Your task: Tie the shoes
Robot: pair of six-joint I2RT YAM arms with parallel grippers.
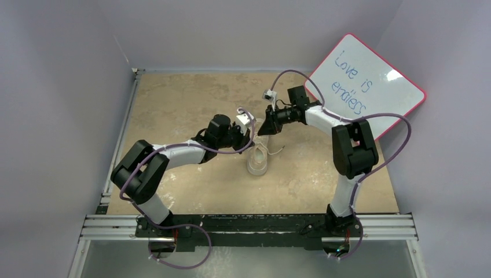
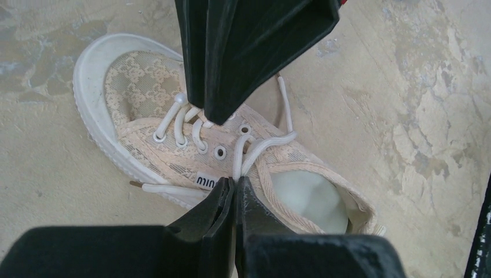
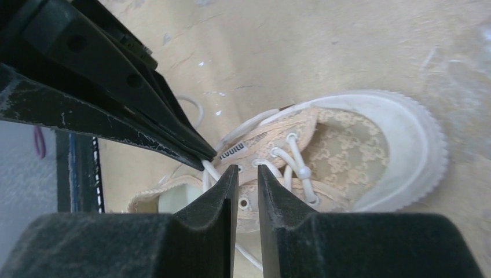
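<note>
The cream sneaker [image 1: 257, 160] lies mid-table, its toe toward the back wall. In the left wrist view the shoe [image 2: 139, 81] fills the frame. My left gripper [image 2: 235, 180] is shut on a fold of the cream lace [image 2: 255, 150] beside the top eyelets. It also shows in the right wrist view [image 3: 204, 154], pinching the lace. My right gripper [image 3: 248, 169] hovers just over the eyelet rows with a narrow gap between its fingers and nothing in the gap. It shows from above in the left wrist view [image 2: 205, 116]. A loose lace end [image 2: 168, 189] lies on the table beside the sole.
A white board with a pink rim [image 1: 366, 87] leans at the back right, behind the right arm. The tan tabletop [image 1: 185, 104] is walled by grey panels. A metal rail [image 1: 249, 226] runs along the near edge.
</note>
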